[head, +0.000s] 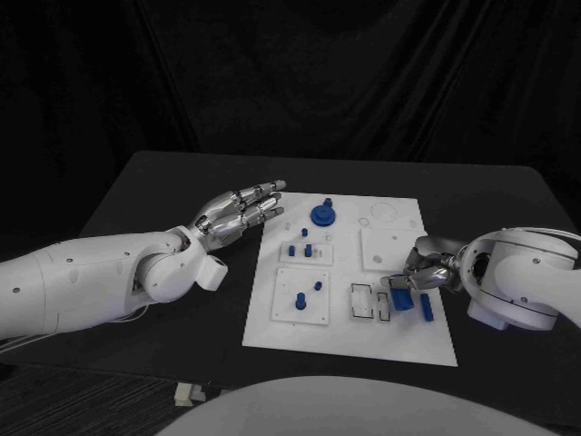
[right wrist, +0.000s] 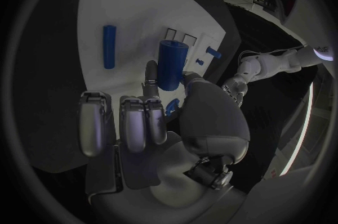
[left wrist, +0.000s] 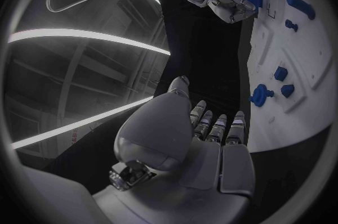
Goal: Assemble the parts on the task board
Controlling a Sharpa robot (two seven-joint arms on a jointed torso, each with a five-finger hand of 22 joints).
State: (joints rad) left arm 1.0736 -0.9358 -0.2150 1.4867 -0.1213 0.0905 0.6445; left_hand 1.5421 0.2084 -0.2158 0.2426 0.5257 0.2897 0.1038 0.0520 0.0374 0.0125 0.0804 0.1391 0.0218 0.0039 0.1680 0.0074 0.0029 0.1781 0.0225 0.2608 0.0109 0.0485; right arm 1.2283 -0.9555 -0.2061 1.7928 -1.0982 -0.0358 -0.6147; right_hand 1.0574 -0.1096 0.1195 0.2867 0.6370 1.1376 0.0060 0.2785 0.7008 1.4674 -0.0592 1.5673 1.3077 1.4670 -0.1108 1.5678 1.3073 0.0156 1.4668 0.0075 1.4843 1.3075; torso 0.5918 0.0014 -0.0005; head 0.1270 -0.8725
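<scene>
Right silver hand (head: 421, 270) is pinching a short blue plastic cylinder (right wrist: 172, 63) on its side over white flat task board's (head: 349, 336) near-right slots w/ left hand (head: 242, 212) hovering spread.

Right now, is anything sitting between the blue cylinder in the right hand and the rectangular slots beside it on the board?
Nothing visible. The right hand holds the blue cylinder over the task board, right next to the rectangular slots. Bare board lies between them; the blue rod lies on the cylinder's other side, and the left hand hovers off the board's left edge.
</scene>
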